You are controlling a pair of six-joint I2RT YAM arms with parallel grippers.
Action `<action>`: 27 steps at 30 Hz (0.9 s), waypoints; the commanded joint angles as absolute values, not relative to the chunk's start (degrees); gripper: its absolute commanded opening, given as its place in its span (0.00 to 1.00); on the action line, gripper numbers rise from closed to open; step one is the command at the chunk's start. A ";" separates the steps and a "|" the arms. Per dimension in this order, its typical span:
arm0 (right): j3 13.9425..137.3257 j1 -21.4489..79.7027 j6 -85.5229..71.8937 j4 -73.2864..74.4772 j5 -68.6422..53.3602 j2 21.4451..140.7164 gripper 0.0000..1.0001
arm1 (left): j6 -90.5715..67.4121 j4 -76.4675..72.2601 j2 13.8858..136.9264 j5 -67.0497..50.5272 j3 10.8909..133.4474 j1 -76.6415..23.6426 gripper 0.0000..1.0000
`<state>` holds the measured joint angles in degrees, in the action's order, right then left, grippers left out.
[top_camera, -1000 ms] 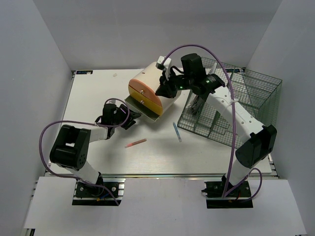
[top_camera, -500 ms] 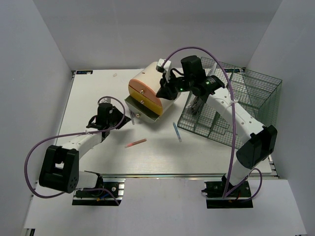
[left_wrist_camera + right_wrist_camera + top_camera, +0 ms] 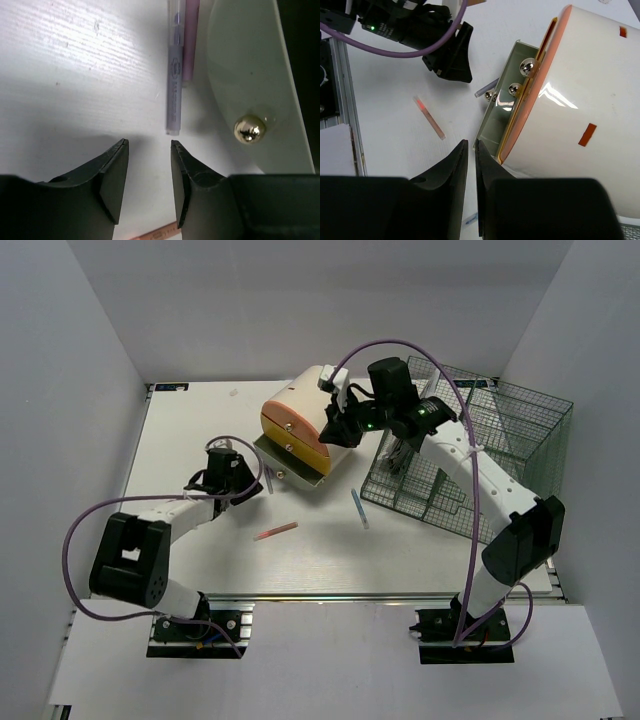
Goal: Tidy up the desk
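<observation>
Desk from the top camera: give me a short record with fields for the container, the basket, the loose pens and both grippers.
surface: white desk
container: cream, orange rim, standing upright, far centre
basket: green wire mesh, right side
loose pens: red pen near centre; blue pen by the basket's corner; lavender pen beside the container
left gripper: open, empty, lavender pen's tip just ahead
right gripper: nearly closed, nothing seen between fingers, at container's rim

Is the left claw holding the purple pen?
No, the left claw is open and empty, and the purple pen lies flat on the desk just ahead of its fingertips.
</observation>
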<state>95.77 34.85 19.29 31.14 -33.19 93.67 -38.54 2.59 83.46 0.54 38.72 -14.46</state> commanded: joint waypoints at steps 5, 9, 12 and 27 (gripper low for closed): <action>95.27 34.63 19.95 29.00 -33.66 90.70 0.16 | -35.07 0.61 86.83 3.69 44.73 -15.82 0.51; 95.19 34.72 19.95 29.00 -33.57 90.79 0.17 | -34.63 0.44 87.98 4.22 45.09 -16.96 0.51; 95.27 34.54 19.95 29.00 -33.49 90.88 0.17 | -34.54 -1.21 89.12 4.13 45.26 -17.57 0.52; 95.45 34.45 19.69 29.00 -33.22 90.79 0.17 | -33.75 2.37 94.22 9.92 48.60 -20.83 0.51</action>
